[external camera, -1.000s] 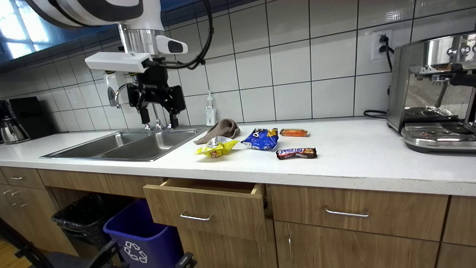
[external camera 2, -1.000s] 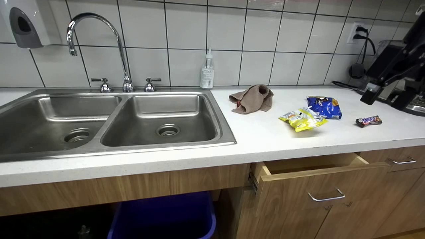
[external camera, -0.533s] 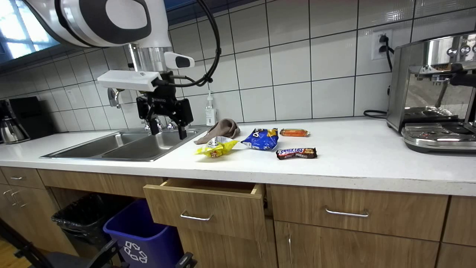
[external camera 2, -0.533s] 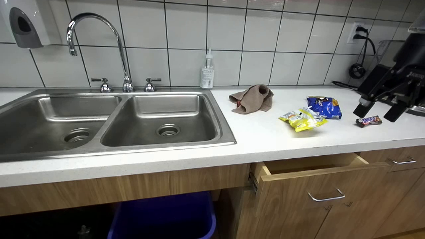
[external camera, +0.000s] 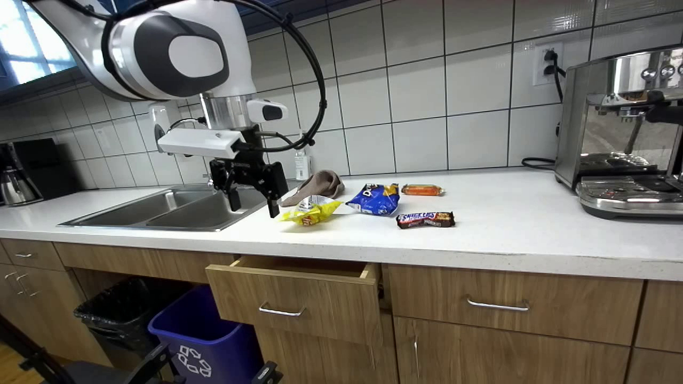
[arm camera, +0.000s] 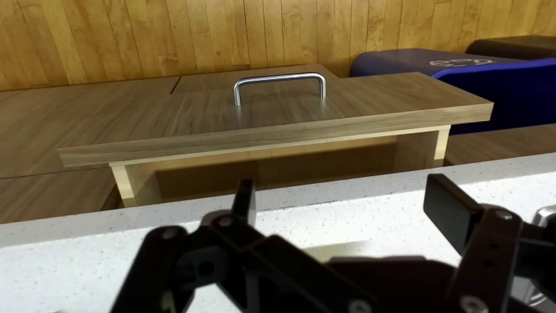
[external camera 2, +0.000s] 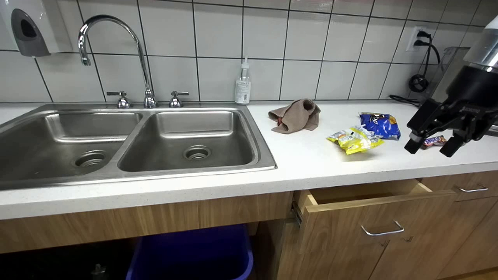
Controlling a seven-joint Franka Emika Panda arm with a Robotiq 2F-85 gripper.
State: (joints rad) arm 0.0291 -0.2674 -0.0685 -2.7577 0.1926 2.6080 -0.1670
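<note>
Black two-fingered pincer point(external camera: 254, 205), jaws parted and empty, has descended, nearing the white countertop below it.

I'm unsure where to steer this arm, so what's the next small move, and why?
Probably ease the open fingers toward the yellow bag: they hold nothing, and an exterior view shows a clear gap between fingers and bag.

Through my cameras I see a glossy white tiled wall point(external camera: 416, 90) behind the speckled white surface point(external camera: 533, 224), brown wood-grain cabinets point(external camera: 512, 346) below, and a golden-brown wooden plank floor point(arm camera: 299, 34).
</note>
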